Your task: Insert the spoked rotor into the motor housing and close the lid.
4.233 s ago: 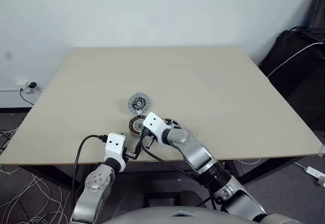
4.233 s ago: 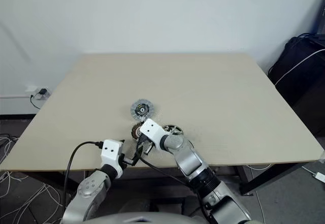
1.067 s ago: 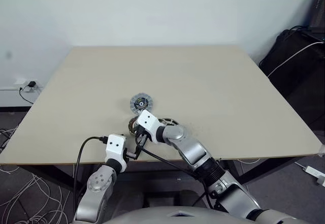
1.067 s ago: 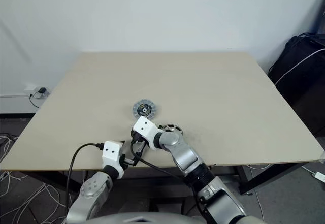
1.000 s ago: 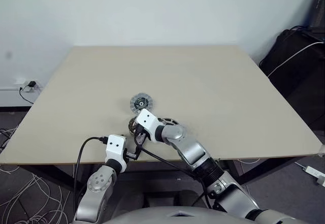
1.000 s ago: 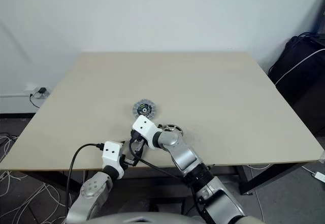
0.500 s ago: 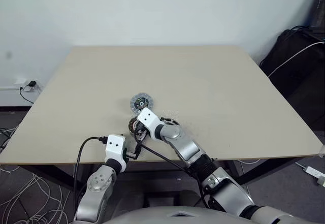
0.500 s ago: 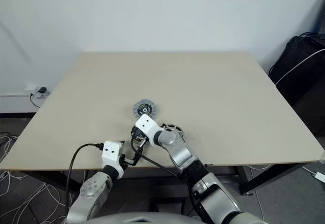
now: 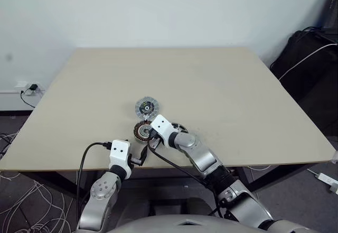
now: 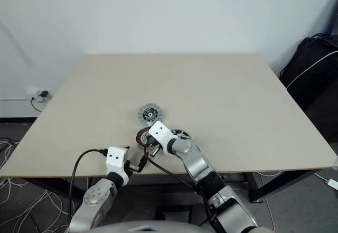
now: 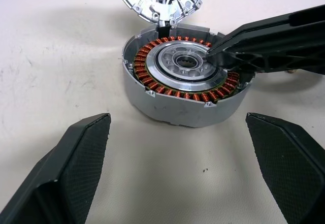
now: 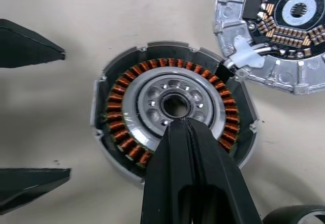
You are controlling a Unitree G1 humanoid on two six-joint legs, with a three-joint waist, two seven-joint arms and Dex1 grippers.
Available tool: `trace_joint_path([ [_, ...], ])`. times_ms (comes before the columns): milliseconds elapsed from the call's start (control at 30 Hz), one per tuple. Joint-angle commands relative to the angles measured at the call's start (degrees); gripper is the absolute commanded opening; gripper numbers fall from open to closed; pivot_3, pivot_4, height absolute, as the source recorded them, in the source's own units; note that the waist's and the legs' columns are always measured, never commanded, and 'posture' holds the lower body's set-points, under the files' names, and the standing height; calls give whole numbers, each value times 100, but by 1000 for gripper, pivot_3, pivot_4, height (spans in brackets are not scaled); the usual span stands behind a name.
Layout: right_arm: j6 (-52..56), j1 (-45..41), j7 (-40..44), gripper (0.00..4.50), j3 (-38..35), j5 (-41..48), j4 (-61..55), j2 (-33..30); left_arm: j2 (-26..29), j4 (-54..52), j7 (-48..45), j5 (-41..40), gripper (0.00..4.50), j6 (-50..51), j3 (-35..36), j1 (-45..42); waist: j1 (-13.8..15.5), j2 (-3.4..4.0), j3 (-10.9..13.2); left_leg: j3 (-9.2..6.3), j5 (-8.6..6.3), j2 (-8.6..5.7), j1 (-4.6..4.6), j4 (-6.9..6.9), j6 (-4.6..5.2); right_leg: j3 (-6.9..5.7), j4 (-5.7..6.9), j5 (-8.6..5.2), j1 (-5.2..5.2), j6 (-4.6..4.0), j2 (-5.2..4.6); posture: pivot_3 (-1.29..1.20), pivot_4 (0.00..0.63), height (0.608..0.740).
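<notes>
The motor housing, dark-rimmed with copper windings and a silver centre, lies near the table's front edge. My right gripper is shut with nothing in it. Its tips are over the housing's silver centre, just beside the middle hole. The lid, a pale silver ribbed disc, lies flat just behind the housing, its rim against it. The spoked rotor sits to the housing's right, partly hidden by my right wrist. On the near side of the housing, a little short of it, my left gripper stands open and empty.
The beige table stretches wide behind and to both sides of the parts. Its front edge runs just below my left wrist. A black bag stands on the floor at the right.
My right gripper has shifted a little to the right and sunk, so more of the housing's windings show. Its fingers stay shut. The left arm has not moved.
</notes>
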Motion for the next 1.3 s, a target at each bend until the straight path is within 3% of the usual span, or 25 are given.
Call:
trace_joint_path([
  [33, -377, -47, -121, 26, -246, 186, -611, 184, -8, -273, -2, 25, 4500, -48, -22, -87, 0, -1, 1, 0, 0, 0, 0, 0, 0, 0, 0, 0, 0, 0, 0, 0, 0, 740],
  [133, -627, 108, -329, 26, -615, 421, -1095, 277, -20, -308, 32, 39, 4500, -66, -16, -77, 2, 0, 4, 0, 0, 0, -1, 0, 0, 0, 0, 2, 0, 4, 0, 0, 0, 740],
  [333, -328, 804, -428, 26, -1118, 499, -2264, -287, -20, -388, 26, 45, 4500, -63, -54, -19, 77, -7, 0, -3, -1, -3, -6, 0, 1, -5, -14, 0, 4, 4, -5, 0, 0, 740],
  [667, -35, 2345, -213, 3190, -1000, 304, -3747, -1448, 77, -302, -166, 32, 4500, 83, -220, -201, 136, -5, 11, -4, -1, 1, -11, 0, 2, -6, -15, -24, 2, 29, -7, 0, 0, 740],
  [767, 144, 2548, -19, 3190, -1093, 646, -3996, -1476, 115, -300, -220, 19, 4500, 133, -225, -244, 151, -8, 12, -6, -1, 1, -11, 6, 3, -9, -15, -26, 7, 34, -8, 0, 0, 740],
  [900, 1630, 2775, 183, 3190, -1854, 2215, -4194, -959, 143, -307, -275, 7, 4500, 193, -235, -254, 171, -25, 21, -7, -3, 1, -13, 11, 6, -11, -19, -26, 12, 38, -9, 0, 0, 740],
  [1033, 2480, 2874, -18, 3190, -2431, 3021, -4233, -603, 150, -329, -301, 3, 4500, 222, -206, -236, 185, -25, 22, -8, -5, 1, -15, 10, 10, -10, -23, -24, 13, 40, -12, 0, 0, 740],
  [1300, 2510, 2883, -332, 3190, -2513, 3242, -4356, -618, 171, -351, -310, -10, 4500, 259, -164, -208, 183, -15, 23, -8, -7, 1, -23, 1, 13, -12, -43, -22, 9, 39, -12, 0, 0, 740],
])
